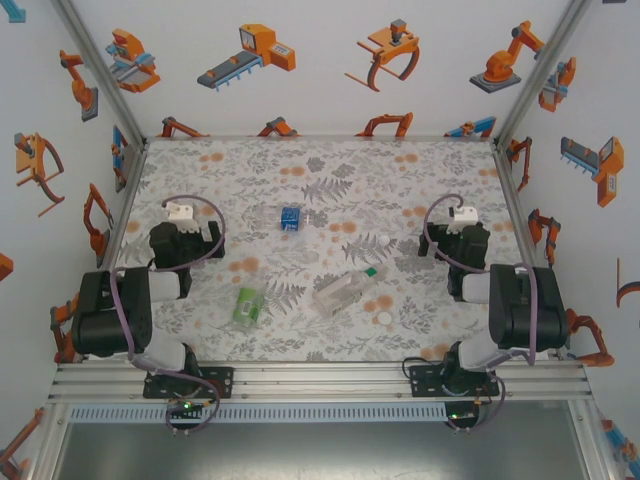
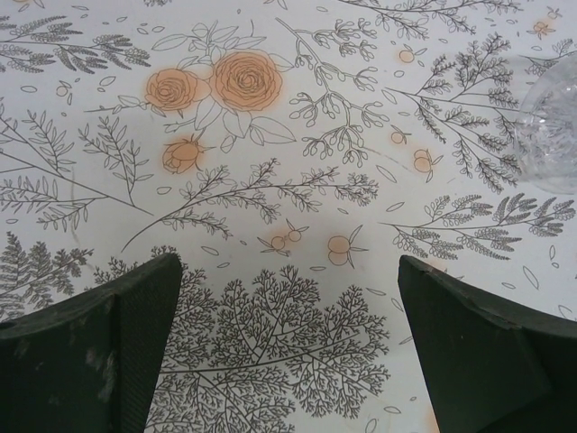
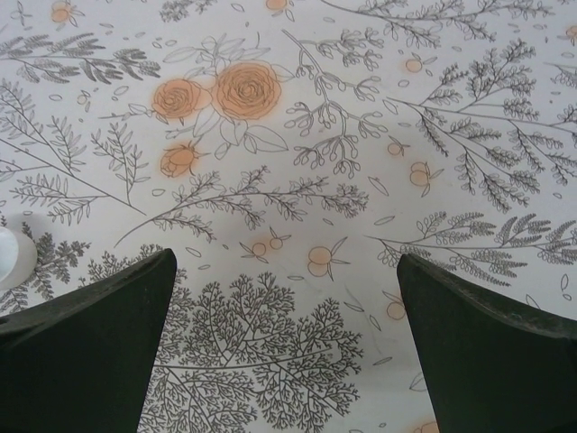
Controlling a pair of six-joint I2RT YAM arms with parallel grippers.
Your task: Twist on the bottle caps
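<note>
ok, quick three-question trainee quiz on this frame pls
1. True or false: the left gripper holds a bottle cap.
2. Where is the blue-labelled bottle? A: in a gripper. B: on the table, between the two arms. C: on top of another bottle.
3. How do the right gripper's jaws stand?
Key: 1 false; 2 B; 3 open, with nothing between them.
</note>
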